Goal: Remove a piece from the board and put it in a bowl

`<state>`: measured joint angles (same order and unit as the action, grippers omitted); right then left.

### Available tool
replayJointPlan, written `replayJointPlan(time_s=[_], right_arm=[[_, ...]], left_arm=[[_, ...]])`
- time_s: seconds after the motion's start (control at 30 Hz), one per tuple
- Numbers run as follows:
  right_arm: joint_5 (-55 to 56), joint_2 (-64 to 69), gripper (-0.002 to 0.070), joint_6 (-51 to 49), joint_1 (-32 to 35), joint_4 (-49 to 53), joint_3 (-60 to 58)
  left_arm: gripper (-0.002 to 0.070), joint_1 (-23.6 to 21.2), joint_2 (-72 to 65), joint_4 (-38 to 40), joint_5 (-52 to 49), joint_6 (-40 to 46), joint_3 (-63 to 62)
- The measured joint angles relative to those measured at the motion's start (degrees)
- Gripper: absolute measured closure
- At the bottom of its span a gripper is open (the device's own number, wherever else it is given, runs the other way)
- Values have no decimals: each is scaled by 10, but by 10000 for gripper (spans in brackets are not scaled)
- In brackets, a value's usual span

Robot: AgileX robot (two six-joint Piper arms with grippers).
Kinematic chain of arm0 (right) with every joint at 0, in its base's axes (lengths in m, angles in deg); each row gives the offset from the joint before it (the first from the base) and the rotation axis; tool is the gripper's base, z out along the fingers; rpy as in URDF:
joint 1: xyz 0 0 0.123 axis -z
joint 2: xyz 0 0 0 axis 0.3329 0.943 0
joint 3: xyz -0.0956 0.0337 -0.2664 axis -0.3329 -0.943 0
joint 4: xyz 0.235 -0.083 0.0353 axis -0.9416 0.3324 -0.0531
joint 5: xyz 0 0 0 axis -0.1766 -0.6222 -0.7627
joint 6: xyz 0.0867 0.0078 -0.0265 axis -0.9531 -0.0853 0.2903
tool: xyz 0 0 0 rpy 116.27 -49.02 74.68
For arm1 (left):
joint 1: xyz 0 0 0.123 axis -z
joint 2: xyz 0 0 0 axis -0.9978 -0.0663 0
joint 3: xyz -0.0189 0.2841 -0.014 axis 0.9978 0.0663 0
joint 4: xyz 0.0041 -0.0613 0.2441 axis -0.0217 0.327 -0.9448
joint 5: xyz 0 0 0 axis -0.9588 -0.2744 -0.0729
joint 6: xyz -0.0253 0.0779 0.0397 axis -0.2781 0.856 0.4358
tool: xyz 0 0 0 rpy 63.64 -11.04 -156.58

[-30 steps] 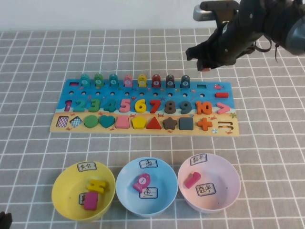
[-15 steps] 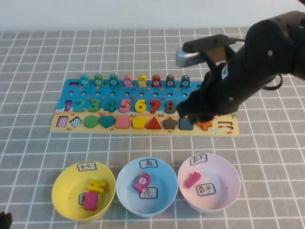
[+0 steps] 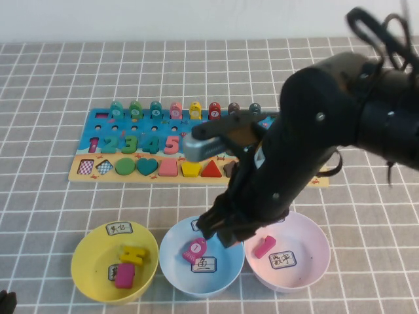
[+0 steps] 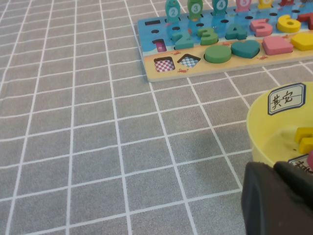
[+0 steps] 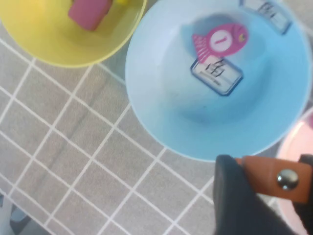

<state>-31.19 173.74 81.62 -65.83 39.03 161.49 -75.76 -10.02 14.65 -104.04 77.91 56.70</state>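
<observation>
- The right gripper (image 3: 226,230) hangs over the light blue bowl (image 3: 171,261), at the bowl's 1 o'clock edge in the high view, with the black right arm reaching down across the board (image 3: 91,167).
- In the right wrist view the right gripper (image 5: 274,182) has its jaws closed on the orange piece (image 5: 271,178), part-way open to the width of the token; a small metal stud shows on the piece's face.
- That piece sits just outside the blue bowl's rim, at about 5 o'clock of the bowl in the wrist picture, between the blue bowl (image 5: 161,122) and the pink bowl (image 5: 293,147).
- A pink fish token (image 3: 194,249) marked 1 lies inside the blue bowl, beside a white label (image 3: 203,264).
- The yellow bowl (image 3: 88,261) stands at 9 o'clock of the blue bowl and holds a yellow piece (image 3: 133,254) and a magenta piece (image 3: 124,276).
- The pink bowl (image 3: 308,258) stands at 3 o'clock of the blue bowl with a pink piece (image 3: 264,246) in it.
- The board lies at 12 o'clock of the bowls, its right half hidden by the arm.
- The left gripper (image 4: 279,200) hangs above the table beside the yellow bowl (image 4: 259,132); I cannot tell how its jaws stand.
</observation>
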Motion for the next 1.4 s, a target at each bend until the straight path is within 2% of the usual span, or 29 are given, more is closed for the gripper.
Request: replayJointPlan(time_s=[0.4, 0.87, 1.4], right_arm=[[7, 79, 460, 1, -25, -21, 4], [11, 133, 460, 117, -28, -8, 33], [32, 169, 460, 124, -23, 5, 33]], left_arm=[[676, 0, 0, 0, 0, 0, 0], [676, 0, 0, 0, 0, 0, 0], [676, 0, 0, 0, 0, 0, 0]])
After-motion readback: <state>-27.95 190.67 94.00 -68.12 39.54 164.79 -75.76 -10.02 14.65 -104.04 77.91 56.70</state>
